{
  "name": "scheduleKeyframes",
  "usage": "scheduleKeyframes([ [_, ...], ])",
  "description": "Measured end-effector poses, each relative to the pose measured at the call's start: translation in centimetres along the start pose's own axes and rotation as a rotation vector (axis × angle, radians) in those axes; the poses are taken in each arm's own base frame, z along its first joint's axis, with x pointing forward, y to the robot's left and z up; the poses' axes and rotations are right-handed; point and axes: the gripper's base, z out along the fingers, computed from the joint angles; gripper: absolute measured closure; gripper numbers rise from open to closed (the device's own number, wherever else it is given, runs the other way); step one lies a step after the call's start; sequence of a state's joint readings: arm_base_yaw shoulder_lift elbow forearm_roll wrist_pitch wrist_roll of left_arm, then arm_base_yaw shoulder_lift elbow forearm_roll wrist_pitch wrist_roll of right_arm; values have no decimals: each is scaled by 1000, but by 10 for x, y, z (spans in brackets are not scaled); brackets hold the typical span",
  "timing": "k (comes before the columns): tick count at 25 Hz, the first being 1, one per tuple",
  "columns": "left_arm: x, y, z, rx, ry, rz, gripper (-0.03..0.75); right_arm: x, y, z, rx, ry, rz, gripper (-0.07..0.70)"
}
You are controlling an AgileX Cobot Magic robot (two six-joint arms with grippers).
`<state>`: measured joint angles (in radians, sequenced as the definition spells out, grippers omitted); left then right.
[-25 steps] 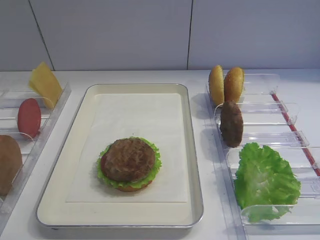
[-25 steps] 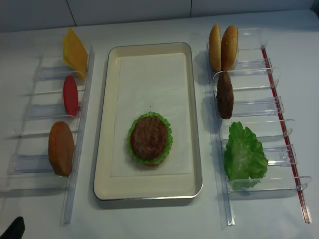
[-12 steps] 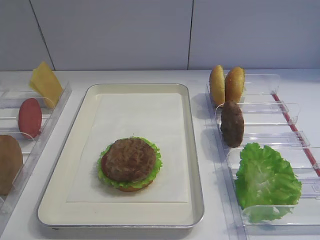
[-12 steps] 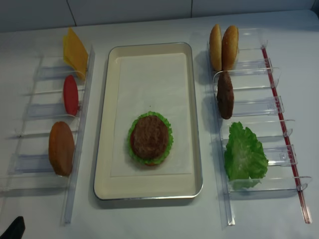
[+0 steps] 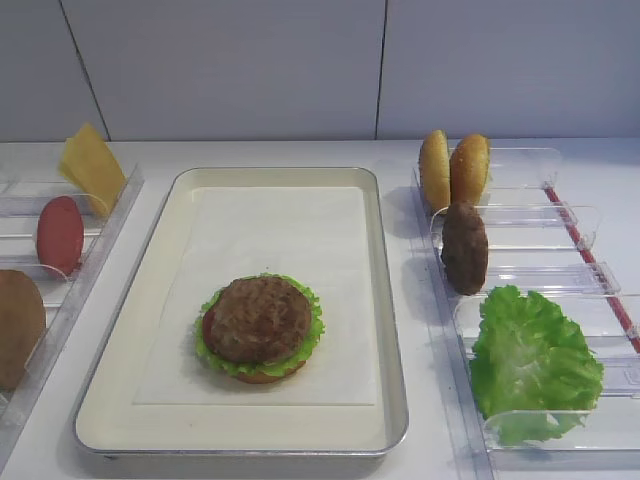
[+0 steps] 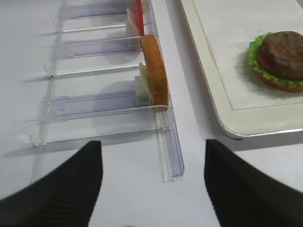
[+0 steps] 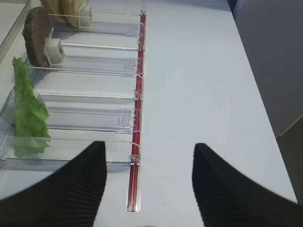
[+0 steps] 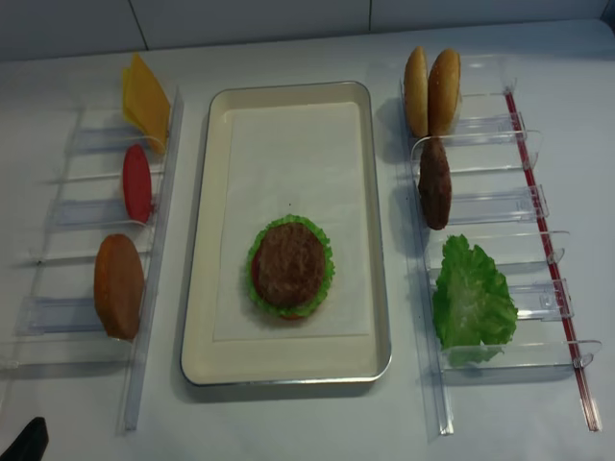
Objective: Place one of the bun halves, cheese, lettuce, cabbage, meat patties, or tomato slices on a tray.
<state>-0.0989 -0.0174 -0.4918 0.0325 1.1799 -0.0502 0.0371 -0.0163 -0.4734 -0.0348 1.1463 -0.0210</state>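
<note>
On the paper-lined tray (image 5: 390,300) (image 8: 202,192) lies a stack with a meat patty (image 5: 257,318) (image 8: 288,266) on top, over lettuce, tomato and a bun half. The right rack holds two bun halves (image 5: 452,170), a patty (image 5: 464,248) and lettuce (image 5: 533,360) (image 7: 28,109). The left rack holds cheese (image 5: 90,165), a tomato slice (image 5: 60,233) and a bun half (image 8: 118,285) (image 6: 155,71). Cabbage is out of view. My left gripper (image 6: 152,143) is open and empty over the table before the left rack. My right gripper (image 7: 149,144) is open and empty by the right rack's near end.
Clear plastic racks (image 8: 67,211) (image 8: 500,202) flank the tray, the right one edged by a red strip (image 7: 137,142). A dark part of the left arm (image 8: 26,440) shows at the bottom left corner. The table's right edge (image 7: 265,109) runs well away from the right rack.
</note>
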Motion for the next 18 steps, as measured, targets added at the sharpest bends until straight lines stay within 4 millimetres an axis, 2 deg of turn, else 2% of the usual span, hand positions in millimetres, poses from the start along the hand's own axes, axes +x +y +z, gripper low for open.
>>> scheduleKeyframes([
  [18,0,0,0,0,0,0,293,0,0,0,3,0,8,200],
])
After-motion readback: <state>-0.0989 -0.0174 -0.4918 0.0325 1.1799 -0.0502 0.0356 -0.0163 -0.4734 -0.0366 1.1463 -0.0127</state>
